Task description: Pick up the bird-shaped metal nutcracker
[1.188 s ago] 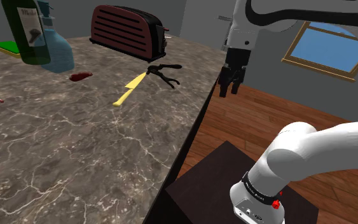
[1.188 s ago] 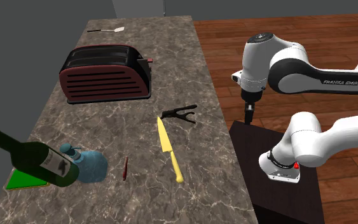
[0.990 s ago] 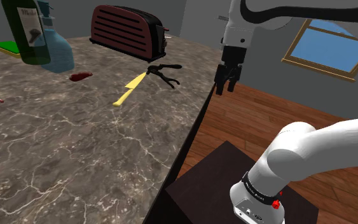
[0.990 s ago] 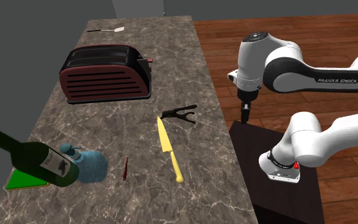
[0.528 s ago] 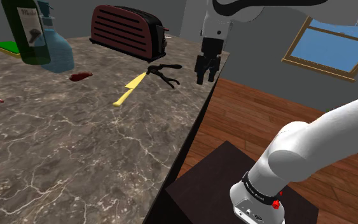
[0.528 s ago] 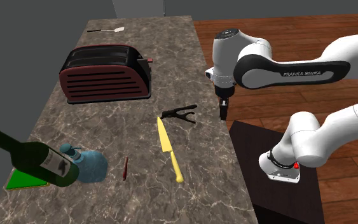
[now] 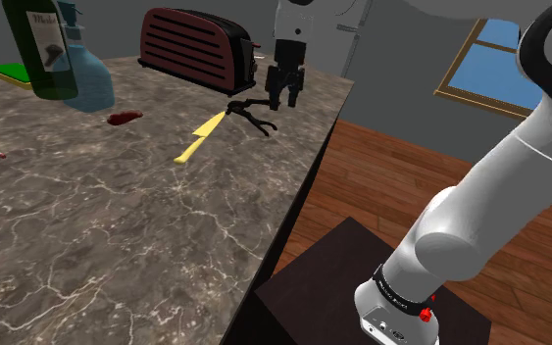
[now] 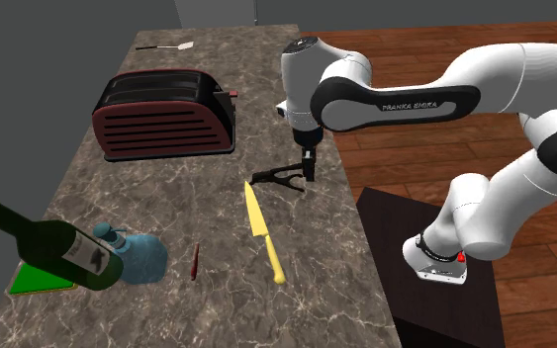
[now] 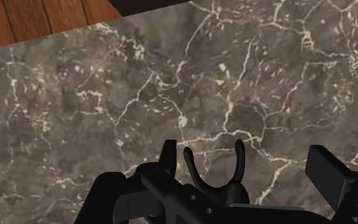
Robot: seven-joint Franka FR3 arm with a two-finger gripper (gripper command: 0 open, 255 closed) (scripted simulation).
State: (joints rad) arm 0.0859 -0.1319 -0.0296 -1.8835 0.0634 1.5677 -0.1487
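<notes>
jaws swung over nutcracker (image 8: 278, 178), knife (image 8: 263, 229) just beside, toaster (image 8: 162, 117) near.

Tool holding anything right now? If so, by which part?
Nothing is held. The tool hangs open over the black nutcracker; its fingers stand apart on either side, not touching it.

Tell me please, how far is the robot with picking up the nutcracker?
Approach looks done: the open claw hangs over the black nutcracker, straddling it. In hand: lining up the grasp. Left: lower, close, lift; the nutcracker lies ungrasped on the marble counter.
</notes>
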